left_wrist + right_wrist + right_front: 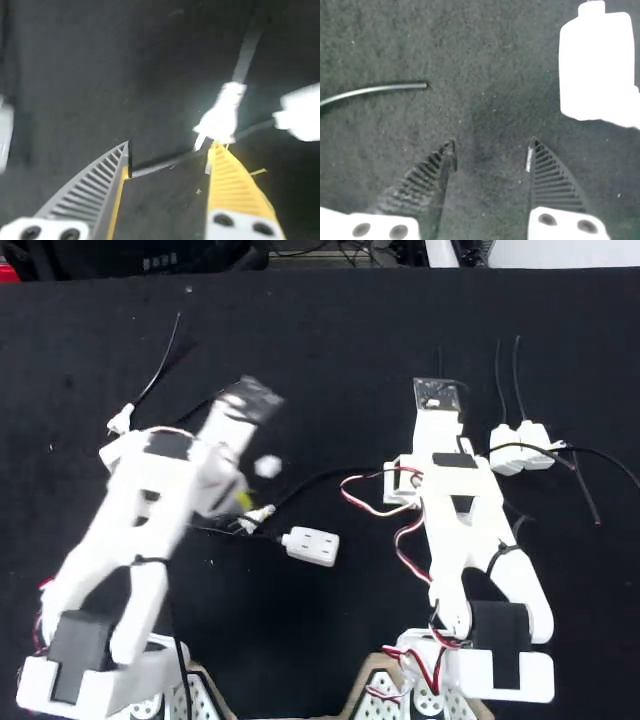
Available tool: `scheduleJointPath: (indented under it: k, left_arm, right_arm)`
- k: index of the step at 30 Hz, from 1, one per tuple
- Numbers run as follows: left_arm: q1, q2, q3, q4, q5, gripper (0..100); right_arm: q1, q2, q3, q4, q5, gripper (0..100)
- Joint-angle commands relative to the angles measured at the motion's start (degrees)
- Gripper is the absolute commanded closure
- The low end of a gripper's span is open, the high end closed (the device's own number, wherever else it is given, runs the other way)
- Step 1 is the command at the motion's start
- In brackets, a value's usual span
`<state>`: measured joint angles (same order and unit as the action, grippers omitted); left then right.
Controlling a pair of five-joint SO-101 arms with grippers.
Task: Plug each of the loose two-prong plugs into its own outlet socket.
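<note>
A white outlet strip (310,545) lies on the black table between the two arms, with a black cord running left. A second white outlet block (520,448) lies at the right, with thin black cords leading away from it. A small white plug (120,420) on a black cord lies at the far left. My left gripper (169,147) is open, and a white plug (222,112) lies just past its yellow fingertip (215,150). My right gripper (492,142) is open over bare cloth, the white block (597,65) off to one side. Both grippers (245,400) (440,395) hold nothing.
A loose black cable end (380,90) lies near the right gripper. More black cords (590,475) trail off at the right. Another blurred white piece (300,117) sits beyond the left gripper. The table's far half is black cloth (330,330) with cords and white pieces on it.
</note>
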<state>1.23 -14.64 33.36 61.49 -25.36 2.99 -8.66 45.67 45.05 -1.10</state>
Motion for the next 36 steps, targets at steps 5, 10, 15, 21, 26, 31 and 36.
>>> scheduleJointPath:
  k: [5, 10, 15, 21, 26, 31, 36]
  left_arm:
    - [-12.4, -2.3, 1.5, 2.5, 14.5, 75]
    - [-17.8, -2.0, 9.5, -6.3, 24.6, 75]
    - [-20.6, -1.6, 14.0, -13.2, 33.1, 75]
    - [-23.8, -1.6, 18.8, -20.3, 37.8, 75]
    - [-26.5, -1.6, 19.4, -21.1, 41.0, 75]
    - [-30.0, -1.6, 19.5, -20.9, 43.0, 75]
    - [-30.0, -1.6, 19.5, -20.9, 43.0, 75]
  right_arm:
    - [-9.9, -2.2, -10.9, 12.5, 1.8, 78.3]
    - [-21.2, -1.7, -15.0, 15.6, 21.1, 78.6]
    - [-29.0, -1.6, -12.6, 12.0, 41.6, 78.6]
    - [-34.8, -1.6, -9.0, 3.8, 50.6, 78.6]
    - [-38.9, 1.0, -6.7, -2.3, 51.6, 78.7]
    - [-40.1, 9.0, -8.3, -5.8, 51.7, 78.7]
    - [-41.1, 13.6, -10.4, -6.1, 51.8, 78.7]
